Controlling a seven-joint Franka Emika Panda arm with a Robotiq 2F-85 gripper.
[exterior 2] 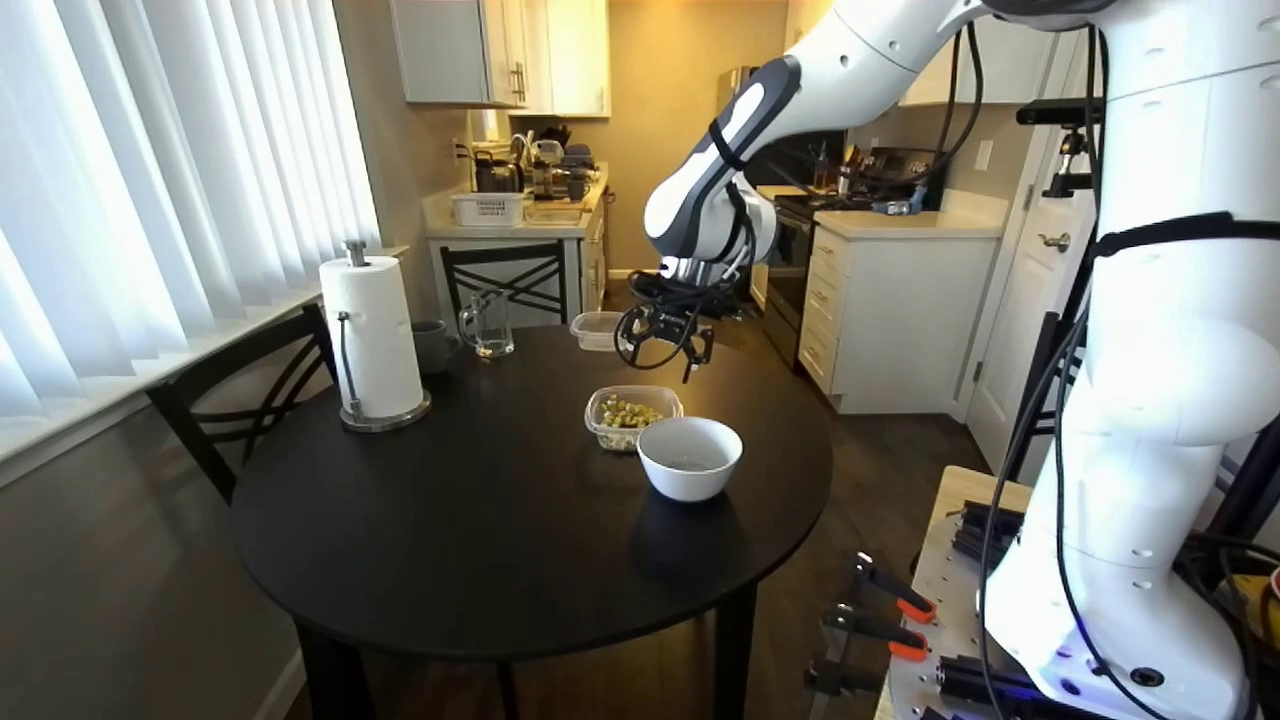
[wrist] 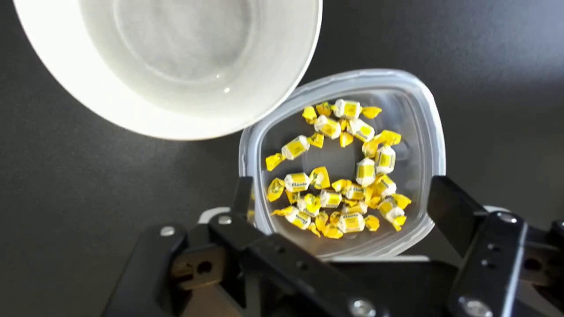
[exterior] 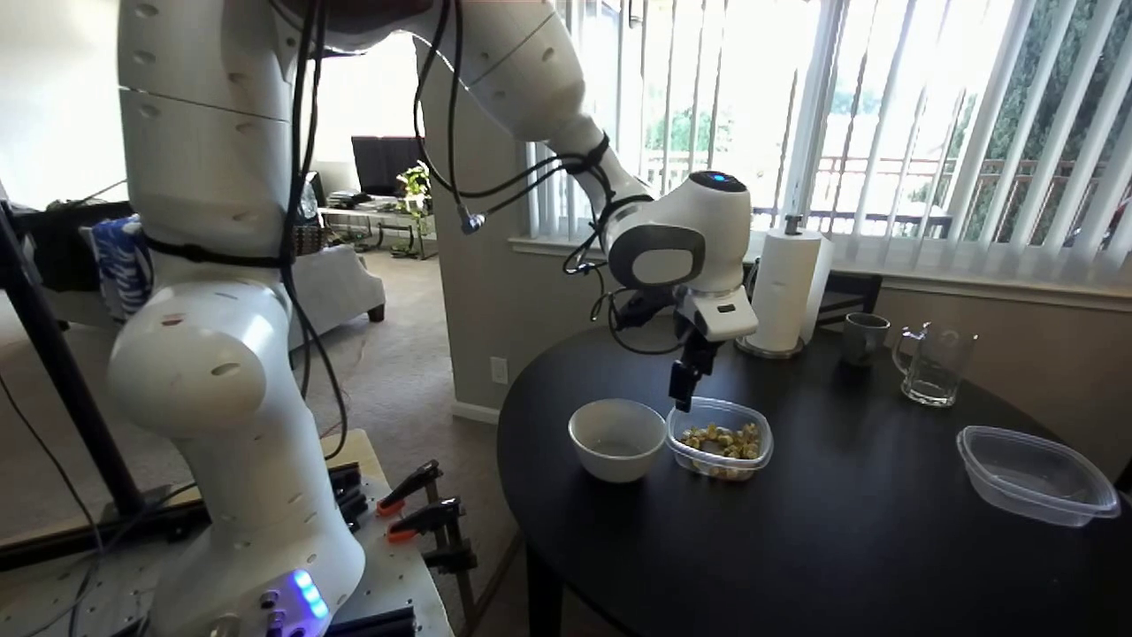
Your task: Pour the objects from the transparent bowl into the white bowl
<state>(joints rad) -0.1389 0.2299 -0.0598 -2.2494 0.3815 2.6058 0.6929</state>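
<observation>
The wrist view's top edge crops the white bowl [wrist: 176,66]

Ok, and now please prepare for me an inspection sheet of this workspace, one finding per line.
Surface: round, dark table.
Job's things: wrapped candies lie inside the transparent bowl, a squarish clear container; the white bowl stands close beside it, nothing seen inside.
Clutter: paper-towel roll, grey mug, glass mug and second clear container stand farther off on the table.
Gripper: open; nothing seen in its grip.
Cables: black, strapped along the arm, looping near the gripper.
Surroundings: window blinds, chair, kitchen counter.
</observation>
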